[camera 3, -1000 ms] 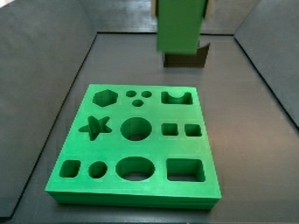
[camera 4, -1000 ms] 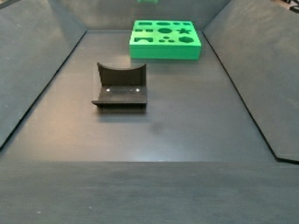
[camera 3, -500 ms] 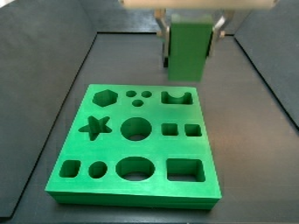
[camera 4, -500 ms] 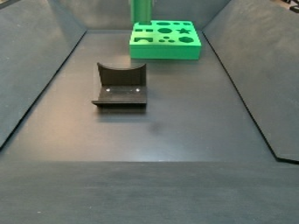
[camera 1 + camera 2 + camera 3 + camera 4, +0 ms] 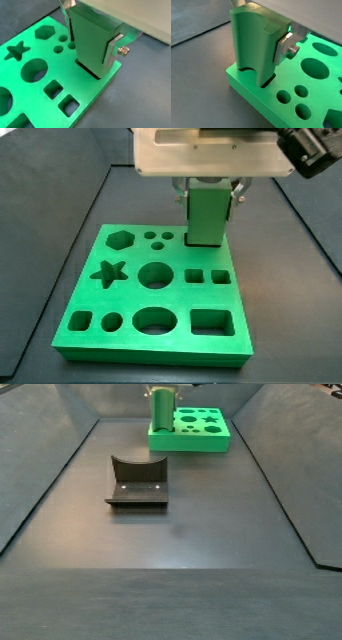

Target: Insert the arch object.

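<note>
My gripper (image 5: 211, 194) is shut on the arch object (image 5: 207, 216), a tall dark-green block held upright. It also shows in a side view (image 5: 162, 408). The block's lower end is at the mouth of the arch-shaped hole at the far right corner of the bright-green board (image 5: 134, 333), and seems just inside it. In both wrist views the block (image 5: 90, 42) (image 5: 252, 45) fills the space between the silver fingers (image 5: 112, 50) (image 5: 284, 48). Its semicircular notch shows at its lower end, just above the board (image 5: 251, 87). The hole itself is mostly hidden by the block.
The board (image 5: 190, 432) has several other shaped holes: hexagon, star, circles, squares. The dark fixture (image 5: 138, 481) stands on the floor well away from the board. Dark walls close in the floor on both sides.
The gripper has come down with the arch object, from high behind the board to the arch-shaped hole. The gripper body has come into a side view.
</note>
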Robot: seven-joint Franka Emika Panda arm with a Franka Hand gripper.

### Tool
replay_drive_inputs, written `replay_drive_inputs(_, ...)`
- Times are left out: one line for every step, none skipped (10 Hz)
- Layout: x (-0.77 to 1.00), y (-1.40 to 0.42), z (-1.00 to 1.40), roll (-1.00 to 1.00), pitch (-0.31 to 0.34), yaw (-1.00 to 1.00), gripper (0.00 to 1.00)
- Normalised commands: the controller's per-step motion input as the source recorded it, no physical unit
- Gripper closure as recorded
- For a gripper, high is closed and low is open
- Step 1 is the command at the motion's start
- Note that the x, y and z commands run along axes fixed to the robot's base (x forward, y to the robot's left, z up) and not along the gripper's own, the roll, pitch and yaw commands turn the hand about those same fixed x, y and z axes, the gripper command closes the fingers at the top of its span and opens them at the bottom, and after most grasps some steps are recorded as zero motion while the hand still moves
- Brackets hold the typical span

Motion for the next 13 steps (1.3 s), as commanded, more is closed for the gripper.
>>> replay_drive_inputs(-0.14, -0.03, -0.13, 0.00, -0.114, 0.17, 1.00)
replay_drive_inputs(-0.22, 0.00, -0.14, 0.00, -0.123, 0.17, 1.00)
replay_drive_inputs(-0.33, 0.00, -0.13, 0.00, -0.190, 0.18, 1.00)
replay_drive_inputs(-0.13, -0.03, -0.23, 0.00, -0.103, 0.13, 1.00)
replay_drive_inputs(0.24, 0.03, -0.60, -0.04, 0.046, 0.01, 1.00)
replay_drive_inputs(0.23, 0.13, -0.97, -0.05, 0.010, 0.00, 1.00)
replay_drive_inputs(0.24, 0.13, -0.98, -0.03, 0.019, 0.00, 1.00)
replay_drive_inputs(0.23, 0.17, -0.91, -0.06, 0.019, 0.00, 1.00)
replay_drive_inputs(0.24, 0.00, -0.94, 0.00, 0.019, 0.00, 1.00)
replay_drive_inputs(0.15, -0.12, -0.80, 0.14, 0.000, 0.00, 1.00)
replay_drive_inputs(0.04, 0.00, -0.15, -0.08, -0.009, 0.00, 1.00)
replay_drive_inputs(0.00, 0.09, 0.00, -0.05, 0.000, 0.00, 1.00)
replay_drive_inputs(0.00, 0.00, 0.00, 0.00, 0.000, 0.00, 1.00)
